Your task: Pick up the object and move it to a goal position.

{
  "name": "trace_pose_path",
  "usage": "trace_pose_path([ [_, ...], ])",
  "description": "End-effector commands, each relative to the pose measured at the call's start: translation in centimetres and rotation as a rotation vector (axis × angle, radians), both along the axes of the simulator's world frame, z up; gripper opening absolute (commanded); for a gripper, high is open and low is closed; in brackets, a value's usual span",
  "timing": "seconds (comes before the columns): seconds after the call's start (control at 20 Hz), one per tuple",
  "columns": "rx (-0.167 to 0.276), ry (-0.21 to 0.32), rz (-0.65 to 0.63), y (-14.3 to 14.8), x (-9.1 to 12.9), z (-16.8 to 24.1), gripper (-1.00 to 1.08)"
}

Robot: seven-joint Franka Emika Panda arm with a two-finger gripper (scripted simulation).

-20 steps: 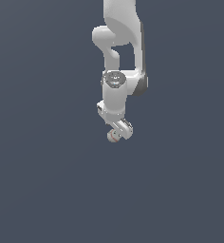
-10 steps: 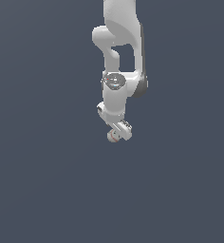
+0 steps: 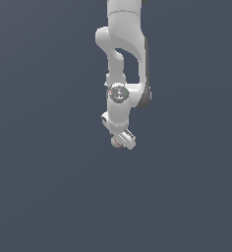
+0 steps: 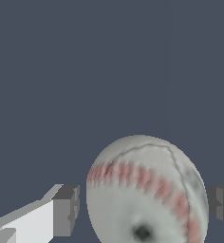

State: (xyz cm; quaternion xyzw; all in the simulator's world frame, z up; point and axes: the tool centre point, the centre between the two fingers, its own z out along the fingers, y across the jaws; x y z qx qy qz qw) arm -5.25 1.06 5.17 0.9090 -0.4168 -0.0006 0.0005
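Note:
The object is a white ball [image 4: 143, 182] with red seam stitching, and it fills the space between my two fingers in the wrist view. My gripper [image 4: 143, 209] straddles it. One grey finger pad [image 4: 66, 211] stands a narrow gap off the ball. The other pad [image 4: 221, 207] is at the frame's edge, very near the ball's far side. The jaws look open around the ball, not pressed on it. In the exterior view the gripper [image 3: 124, 141] hangs below the white arm, with a bit of the ball [image 3: 116, 142] peeking out at the exterior view's left of it.
A plain dark grey-blue ground [image 3: 49, 197] fills both views. The round grey-topped arm joint [image 3: 118, 93] sits above the gripper. No other objects show.
The arm's round joint has sunk lower in the exterior view, and the gripper has come down slightly over the ball. The ball has stayed in place.

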Motion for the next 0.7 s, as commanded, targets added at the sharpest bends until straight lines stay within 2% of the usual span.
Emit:
trace_pose_path([
  [0.0, 0.0, -0.001, 0.0, 0.02, 0.08, -0.38, 1.0],
  [0.05, 0.0, -0.001, 0.0, 0.03, 0.08, -0.4, 1.0],
  [0.1, 0.0, -0.001, 0.0, 0.03, 0.08, -0.4, -1.0],
  [0.65, 0.001, -0.003, 0.0, 0.07, 0.12, -0.27, -1.0],
])
